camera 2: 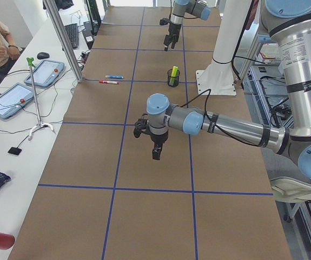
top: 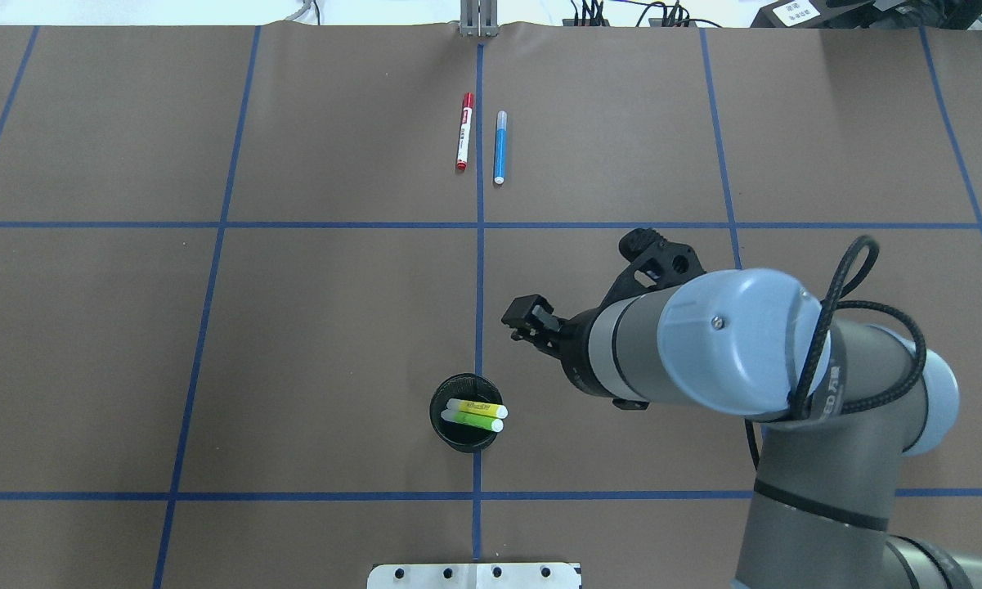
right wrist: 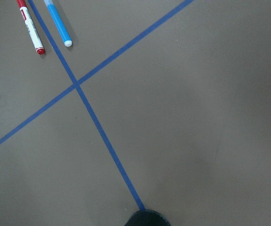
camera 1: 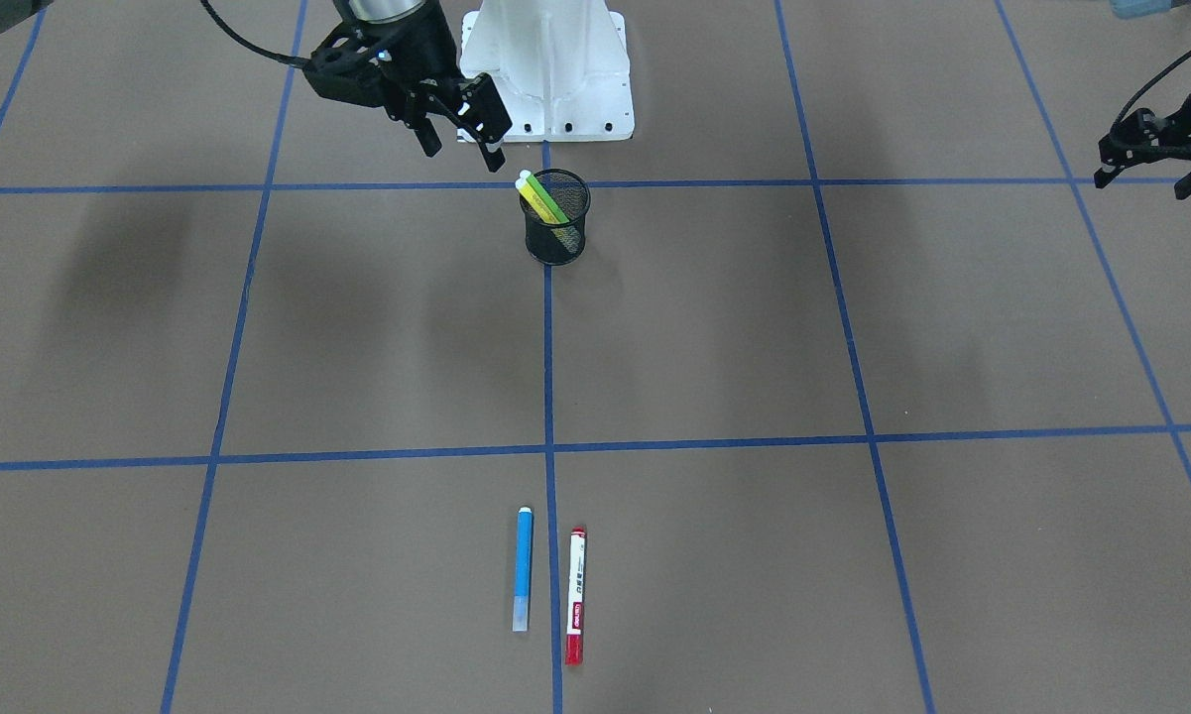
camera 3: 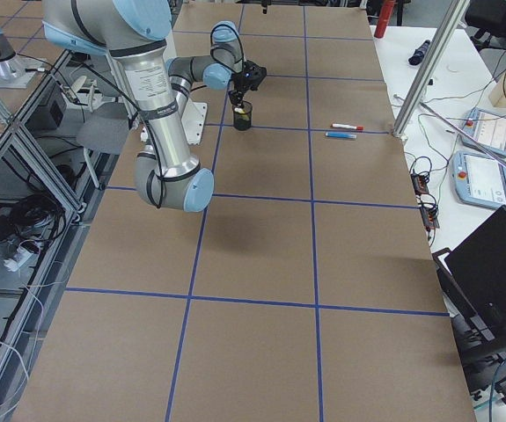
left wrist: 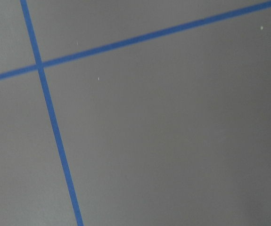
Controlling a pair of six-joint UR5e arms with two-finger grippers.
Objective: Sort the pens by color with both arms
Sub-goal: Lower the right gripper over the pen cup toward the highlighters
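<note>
The blue pen point(camera 1: 523, 570) and the white-barrelled pen with red ends point(camera 1: 576, 595) lie side by side on the table, astride a blue tape line. They also show in the right wrist view, blue point(right wrist: 58, 23) and red point(right wrist: 30, 26). The yellow highlighter point(top: 478, 406) and the green highlighter point(top: 474, 420) stand tilted in the black mesh cup point(camera 1: 555, 243). My right gripper point(camera 1: 461, 139) hovers open and empty just beside the cup, toward my right. My left gripper point(camera 1: 1150, 174) is open and empty, far off to my left over bare table.
The white pedestal base point(camera 1: 555, 89) stands right behind the cup. Blue tape lines point(camera 1: 548, 377) divide the brown table into squares. An operator's desk with tablets point(camera 2: 14, 95) runs along the table's far side.
</note>
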